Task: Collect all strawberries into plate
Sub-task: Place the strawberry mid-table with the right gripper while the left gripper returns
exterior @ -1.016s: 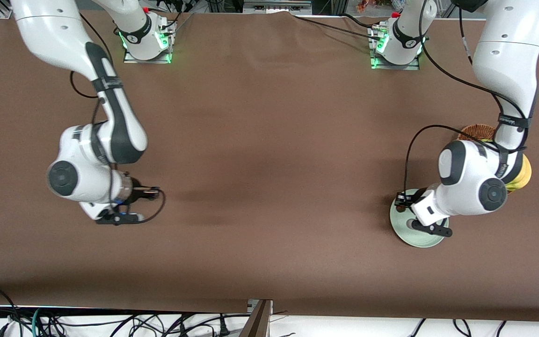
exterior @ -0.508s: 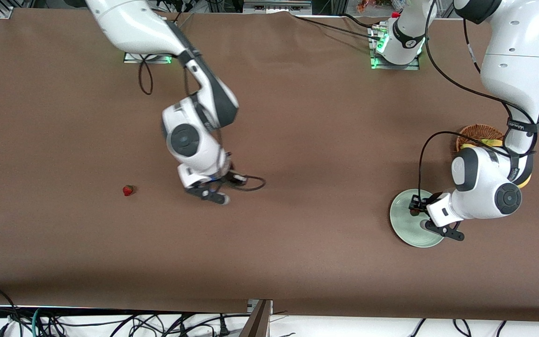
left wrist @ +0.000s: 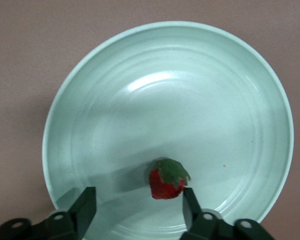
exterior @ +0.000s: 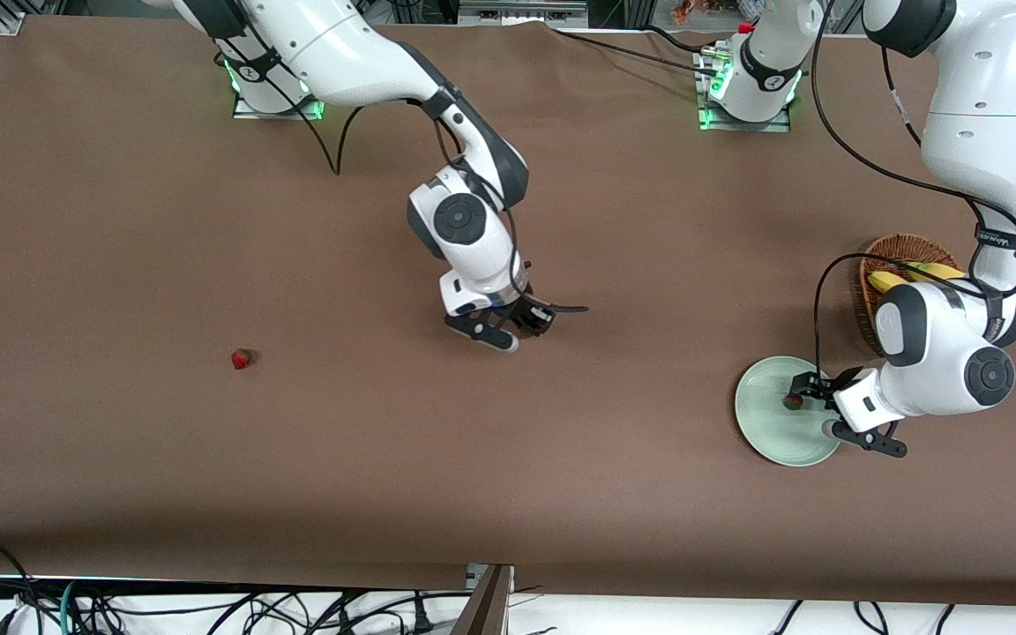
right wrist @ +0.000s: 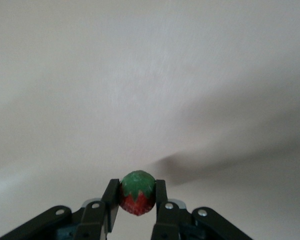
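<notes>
A pale green plate (exterior: 764, 432) sits toward the left arm's end of the table. One strawberry (exterior: 793, 402) lies in it. My left gripper (exterior: 803, 392) hangs low over the plate, open, and in the left wrist view the strawberry (left wrist: 166, 181) rests on the plate (left wrist: 165, 90) just inside one finger (left wrist: 190, 202) of the gripper (left wrist: 137, 206). My right gripper (exterior: 533, 324) is over the middle of the table, shut on a second strawberry (right wrist: 137, 192) between its fingers (right wrist: 136, 197). A third strawberry (exterior: 242, 359) lies loose on the table toward the right arm's end.
A brown wicker basket (exterior: 871, 273) holding bananas (exterior: 905, 273) stands beside the plate, farther from the front camera and partly under the left arm. The brown cloth covers the whole table.
The left gripper has opened and its strawberry now lies in the plate. The right arm has swung from its end of the table to the middle, carrying a strawberry.
</notes>
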`<act>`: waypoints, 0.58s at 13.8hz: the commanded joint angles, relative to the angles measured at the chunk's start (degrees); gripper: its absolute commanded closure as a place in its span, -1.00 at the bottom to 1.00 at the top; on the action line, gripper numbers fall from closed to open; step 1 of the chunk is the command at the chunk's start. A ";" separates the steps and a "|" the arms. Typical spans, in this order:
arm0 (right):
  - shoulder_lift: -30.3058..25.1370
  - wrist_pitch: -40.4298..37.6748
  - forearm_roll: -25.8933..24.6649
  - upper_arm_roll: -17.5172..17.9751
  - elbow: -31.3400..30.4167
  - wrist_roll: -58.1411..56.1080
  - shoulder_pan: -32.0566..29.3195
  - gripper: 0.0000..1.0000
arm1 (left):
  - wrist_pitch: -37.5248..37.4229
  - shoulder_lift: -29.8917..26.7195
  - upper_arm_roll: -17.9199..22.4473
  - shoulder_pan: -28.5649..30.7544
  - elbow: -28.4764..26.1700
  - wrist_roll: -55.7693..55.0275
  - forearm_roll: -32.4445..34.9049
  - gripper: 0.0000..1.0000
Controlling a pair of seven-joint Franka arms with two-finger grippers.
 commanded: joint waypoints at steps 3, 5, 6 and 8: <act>4.05 2.75 0.62 -0.45 2.72 1.06 1.81 0.74 | -0.82 0.38 -0.77 0.11 1.96 0.63 0.68 -1.00; 4.14 2.75 0.62 -0.45 2.72 1.06 1.81 0.72 | -0.99 -0.06 -1.39 0.37 2.05 0.19 -0.02 -1.00; 4.14 2.75 0.62 -0.45 2.72 0.72 1.81 0.55 | -1.17 -0.59 -1.48 0.03 2.14 0.02 -1.33 -1.00; 3.96 2.75 -0.07 -0.63 2.81 0.36 1.99 -0.99 | -1.52 -1.21 -2.00 -0.77 2.22 -1.90 -2.31 -1.00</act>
